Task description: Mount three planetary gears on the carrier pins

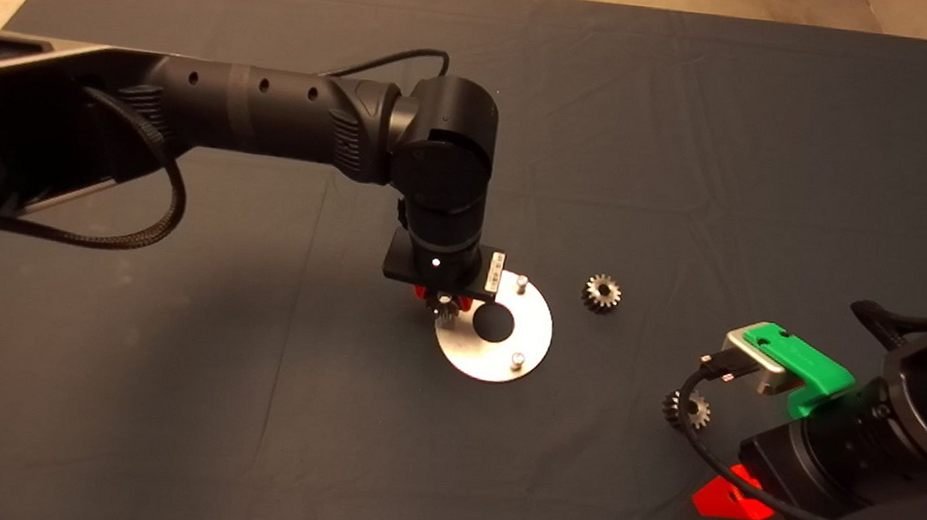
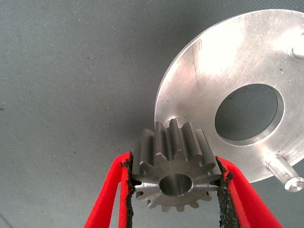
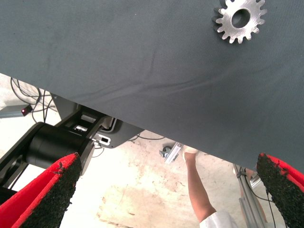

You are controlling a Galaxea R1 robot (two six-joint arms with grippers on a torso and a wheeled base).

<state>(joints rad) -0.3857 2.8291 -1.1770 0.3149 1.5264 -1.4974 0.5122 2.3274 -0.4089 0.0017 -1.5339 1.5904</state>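
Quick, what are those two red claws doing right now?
Left gripper: fingers shut on a planetary gear, at the disc's edge.
Right gripper: fingers open, holding nothing, parked at the mat's edge.

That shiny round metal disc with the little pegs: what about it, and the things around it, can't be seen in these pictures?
- Third silver peg on the flat round silvery metal disc: head view, hidden under the left pincer; left wrist view, behind the small grey toothed metal gear it grips.
- Disc's far rim: cut off in the left wrist view.
- Right pincer: head view, mostly hidden by its arm.
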